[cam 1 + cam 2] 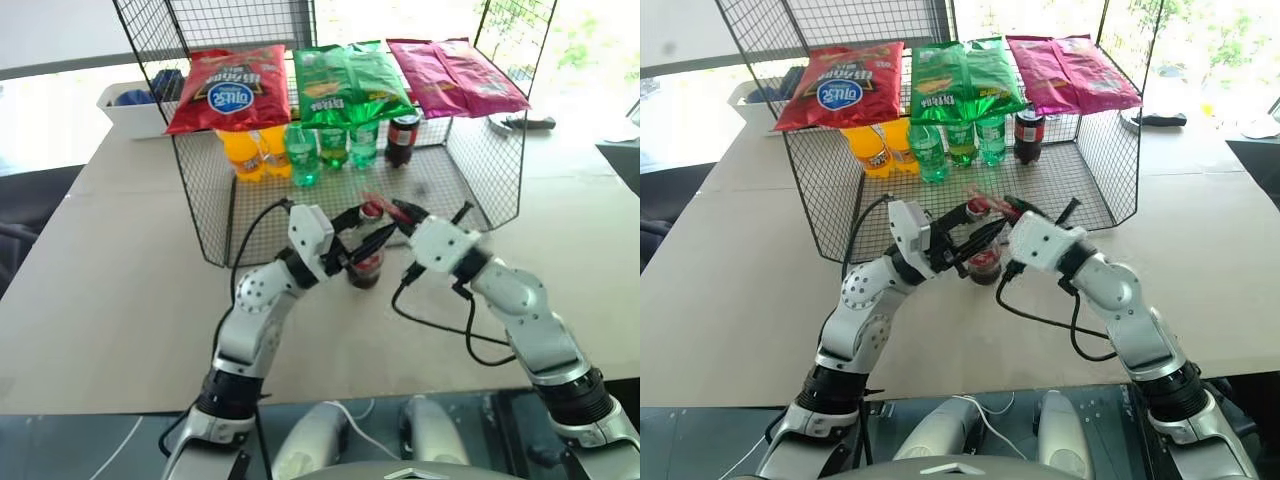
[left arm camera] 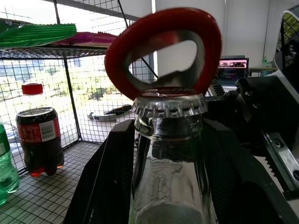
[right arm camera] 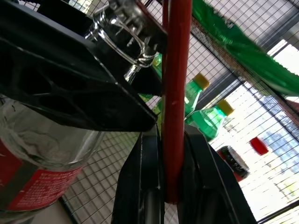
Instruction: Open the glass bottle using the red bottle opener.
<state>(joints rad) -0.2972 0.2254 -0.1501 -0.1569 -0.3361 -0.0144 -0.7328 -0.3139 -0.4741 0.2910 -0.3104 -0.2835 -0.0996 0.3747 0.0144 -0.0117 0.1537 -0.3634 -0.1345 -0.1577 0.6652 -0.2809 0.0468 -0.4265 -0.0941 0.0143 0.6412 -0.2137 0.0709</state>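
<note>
The glass bottle [image 1: 366, 268] stands on the table just in front of the wire rack, with dark cola and a red label band. My left gripper [image 1: 366, 240] is shut on its upper body, a black finger [image 2: 110, 177] on either side of the neck. Its silver crown cap [image 2: 169, 103] is on. My right gripper [image 1: 405, 214] comes in from the right, shut on the handle of the red bottle opener [image 3: 176, 93]. The opener's ring head [image 2: 163, 42] stands tilted right above the cap, its metal lip at the cap's top edge.
Behind the bottle is a wire rack [image 1: 470, 170] topped with red, green and pink snack bags. Under them stand orange bottles [image 1: 250, 152], green bottles [image 1: 330, 148] and a dark red-capped plastic cola bottle [image 1: 403, 138]. A white bin [image 1: 135, 110] sits at the back left.
</note>
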